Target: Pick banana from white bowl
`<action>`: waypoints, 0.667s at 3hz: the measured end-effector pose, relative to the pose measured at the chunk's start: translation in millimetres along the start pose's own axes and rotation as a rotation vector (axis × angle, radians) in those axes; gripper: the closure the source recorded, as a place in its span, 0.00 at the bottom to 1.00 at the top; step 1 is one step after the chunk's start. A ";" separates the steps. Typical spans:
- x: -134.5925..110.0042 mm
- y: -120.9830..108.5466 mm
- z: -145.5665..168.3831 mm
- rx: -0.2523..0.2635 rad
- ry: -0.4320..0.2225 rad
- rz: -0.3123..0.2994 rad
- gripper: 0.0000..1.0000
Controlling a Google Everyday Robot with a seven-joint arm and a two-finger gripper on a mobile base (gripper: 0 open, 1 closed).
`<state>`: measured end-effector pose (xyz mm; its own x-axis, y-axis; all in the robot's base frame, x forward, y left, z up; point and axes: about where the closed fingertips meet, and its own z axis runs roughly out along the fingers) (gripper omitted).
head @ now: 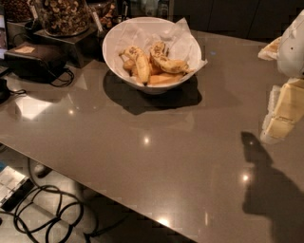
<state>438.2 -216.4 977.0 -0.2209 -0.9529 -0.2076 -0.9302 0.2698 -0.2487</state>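
Note:
The white bowl (114, 42), lined with crumpled white paper, stands at the back middle of the brown table (156, 156). Several bananas lie in it. A short yellow banana (168, 64) heavily mottled with brown lies across the top right of the pile. A paler speckled banana (141, 64) lies to its left. Smooth orange-yellow bananas (164, 79) lie at the front beneath them. My gripper (281, 113) hangs at the right edge of the view, above the table and well to the right of the bowl. It holds nothing that I can see.
A jar of nuts (64, 14) on a dark stand and a dark case (35, 59) with a cable sit at the back left. The table's front edge runs diagonally at lower left, with cables (42, 213) on the floor below.

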 end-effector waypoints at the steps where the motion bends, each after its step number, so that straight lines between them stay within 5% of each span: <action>1: 0.0 -0.1 0.0 0.000 0.000 0.000 0.00; 2: -5.9 -13.0 -3.0 0.039 -0.013 0.081 0.00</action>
<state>450.8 -214.8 984.3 -0.2906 -0.9262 -0.2403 -0.8973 0.3510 -0.2676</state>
